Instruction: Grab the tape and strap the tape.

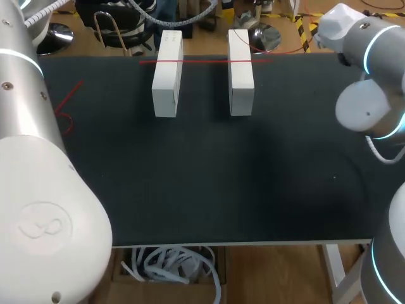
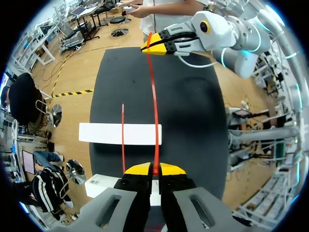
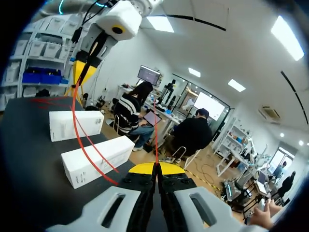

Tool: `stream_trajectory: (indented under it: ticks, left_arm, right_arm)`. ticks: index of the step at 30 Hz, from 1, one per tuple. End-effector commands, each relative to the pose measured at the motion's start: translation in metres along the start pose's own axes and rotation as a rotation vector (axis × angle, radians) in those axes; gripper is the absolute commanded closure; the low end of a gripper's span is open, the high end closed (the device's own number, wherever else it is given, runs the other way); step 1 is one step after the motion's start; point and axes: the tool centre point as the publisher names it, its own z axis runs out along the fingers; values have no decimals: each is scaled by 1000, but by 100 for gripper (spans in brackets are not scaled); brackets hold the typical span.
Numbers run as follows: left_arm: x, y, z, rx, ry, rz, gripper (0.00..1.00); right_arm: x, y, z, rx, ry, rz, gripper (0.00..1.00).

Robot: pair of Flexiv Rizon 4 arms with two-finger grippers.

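My left arm (image 1: 38,190) fills the near left corner of the head view, its pincer out of that view. Beside it, toward the left edge of the dark counter (image 1: 202,177), a loose red strand (image 1: 68,104) lies kinked on the surface.

In the left wrist view the left pincer (image 2: 154,169) has its yellow tips pressed together, clamped on the red tape (image 2: 155,121). From there the tape runs straight ahead, over a white block, to the other arm's yellow-tipped pincer.

On the counter's far side stand two white blocks side by side and apart, the left block (image 1: 167,82) and the right block (image 1: 240,79). The tape lies taut across the middles of both, sticking out a little past each.

My right arm (image 1: 370,95) comes in at the right edge of the head view, only a yellow tip of its pincer seen there. In the right wrist view the right pincer (image 3: 155,167) has its tips together too, and a thin red line of tape rises from between them. The two blocks lie just ahead and to one side of it. Beyond them the left pincer hangs over the counter with the tape curving down from its tips.
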Motion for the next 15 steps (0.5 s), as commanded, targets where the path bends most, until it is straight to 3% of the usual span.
stream_trajectory:
  ticks: [1, 15]
  left_arm:
    - [0, -1, -1, -4, 3, -2, 100]
    - [0, -1, -1, -4, 3, -2, 100]
  right_arm:
    - [7, 5, 2, 408, -165, -48, 100]
    - [22, 24, 9, 414, -180, -205, 100]
